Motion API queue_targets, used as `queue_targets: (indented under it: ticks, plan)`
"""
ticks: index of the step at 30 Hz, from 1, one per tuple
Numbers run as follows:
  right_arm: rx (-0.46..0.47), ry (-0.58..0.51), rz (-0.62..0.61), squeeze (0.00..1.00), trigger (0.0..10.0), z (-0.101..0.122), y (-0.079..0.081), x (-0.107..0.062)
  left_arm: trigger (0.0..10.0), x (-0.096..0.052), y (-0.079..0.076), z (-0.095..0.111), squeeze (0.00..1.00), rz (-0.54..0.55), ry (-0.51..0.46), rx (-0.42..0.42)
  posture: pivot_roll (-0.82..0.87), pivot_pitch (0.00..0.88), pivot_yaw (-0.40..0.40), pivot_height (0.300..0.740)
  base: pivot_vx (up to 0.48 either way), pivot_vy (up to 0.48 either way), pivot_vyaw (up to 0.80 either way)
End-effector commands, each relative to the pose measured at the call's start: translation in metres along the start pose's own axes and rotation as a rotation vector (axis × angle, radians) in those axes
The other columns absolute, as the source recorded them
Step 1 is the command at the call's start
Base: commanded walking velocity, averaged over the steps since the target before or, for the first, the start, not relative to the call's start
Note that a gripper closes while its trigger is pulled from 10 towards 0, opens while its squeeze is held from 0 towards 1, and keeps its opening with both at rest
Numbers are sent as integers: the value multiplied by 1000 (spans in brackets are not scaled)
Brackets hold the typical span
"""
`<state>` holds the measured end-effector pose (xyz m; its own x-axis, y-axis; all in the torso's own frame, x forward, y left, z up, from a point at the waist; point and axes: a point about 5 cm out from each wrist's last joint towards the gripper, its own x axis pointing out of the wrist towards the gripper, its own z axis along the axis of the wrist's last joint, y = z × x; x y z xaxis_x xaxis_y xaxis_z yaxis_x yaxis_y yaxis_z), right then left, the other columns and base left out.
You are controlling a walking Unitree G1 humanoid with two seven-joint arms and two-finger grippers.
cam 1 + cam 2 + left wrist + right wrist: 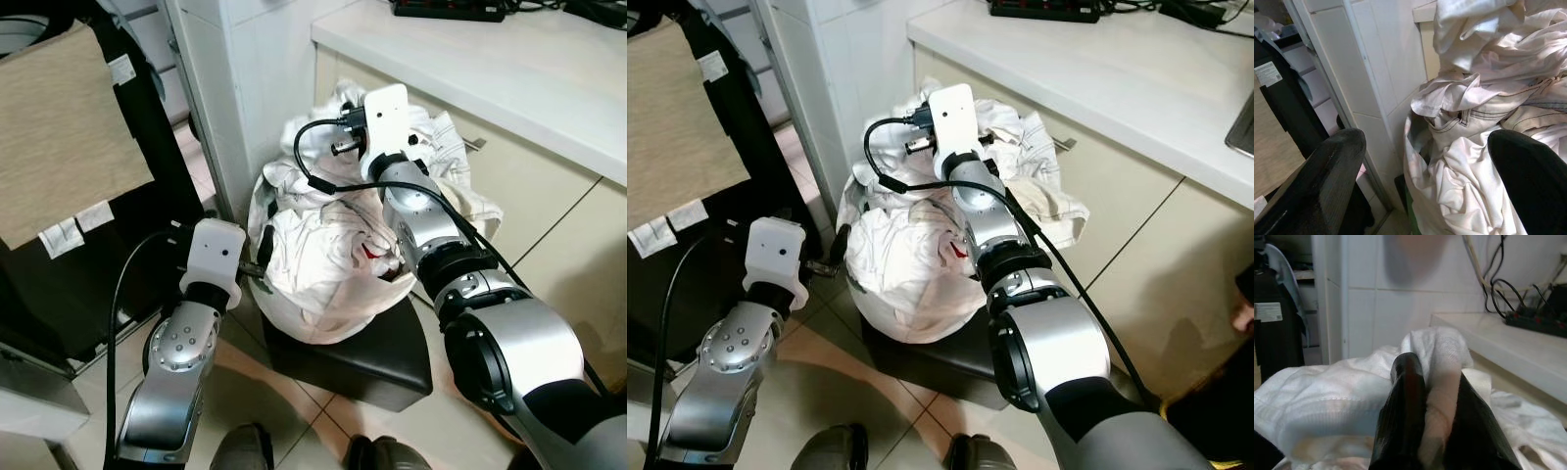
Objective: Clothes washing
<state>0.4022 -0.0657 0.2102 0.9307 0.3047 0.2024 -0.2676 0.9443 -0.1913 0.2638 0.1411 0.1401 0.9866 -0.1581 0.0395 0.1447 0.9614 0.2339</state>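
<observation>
A heap of white clothes fills a white laundry bag that stands on a low black stool on the tiled floor. The stool sits against the cream cabinet front beneath the white table, just right of a white tiled wall corner.

The right hand reaches over the far side of the heap. In the right wrist view its two black fingers are closed on a bunched fold of white cloth, which stands up between them above the rest of the pile. The right arm lies across the top of the clothes, with a black cable looping beside its white wrist housing.

The left hand is held at the near left edge of the bag. Its fingers are spread wide apart and hold nothing; one lies toward the tiled wall, the other against the clothes. A pair of pale trousers with a stitched waistband shows in the pile between them.

A black power strip lies on the far part of the table. A black frame draped with beige fabric stands to the left. Two dark shoe tips show at the near edge of the floor.
</observation>
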Motion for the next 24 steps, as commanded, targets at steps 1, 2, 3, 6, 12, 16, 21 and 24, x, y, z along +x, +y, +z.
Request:
queue_targets:
  ticks: [1, 2, 3, 6, 12, 16, 21, 24]
  plan:
    - [-57, -93, -1, 0, 0, 17, -2, 4, 10000, 3, -1, -2, 0, -12, 0, -7, 69, 98, 17, 740, 0, 0, 0]
    - [-86, -120, -7, 0, 0, 21, -3, 4, 10000, 4, -1, -2, 0, -12, -2, -8, 66, 92, 15, 740, 0, 0, 0]
    - [-109, -150, -11, 0, 0, 26, -5, 4, 10000, 5, -2, -2, 0, -12, -4, -10, 65, 89, 14, 740, 0, 0, 0]
    - [-177, -256, -24, 0, 0, 41, -7, 4, 10000, 8, -2, -1, 0, -5, -11, -6, 60, 78, 9, 740, 0, 0, 0]
    - [-254, -457, -30, 0, 0, 67, -8, -2, 10000, 15, -1, 0, 0, 13, -25, -13, 49, 55, -2, 740, 0, 0, 0]
    - [-299, -568, -41, 0, 0, 87, -12, -4, 10000, 22, -4, 1, 0, 17, -40, -23, 31, 28, -9, 740, 0, 0, 0]
    - [-363, -707, -36, 0, 0, 129, -17, -1, 10000, 31, -6, 3, 0, 23, -61, -34, 12, 0, -17, 740, 0, 0, 0]
    - [-373, -742, -35, 0, 0, 143, -19, 0, 10000, 34, -6, 4, 0, 28, -68, -37, 6, 0, -22, 740, 0, 0, 0]
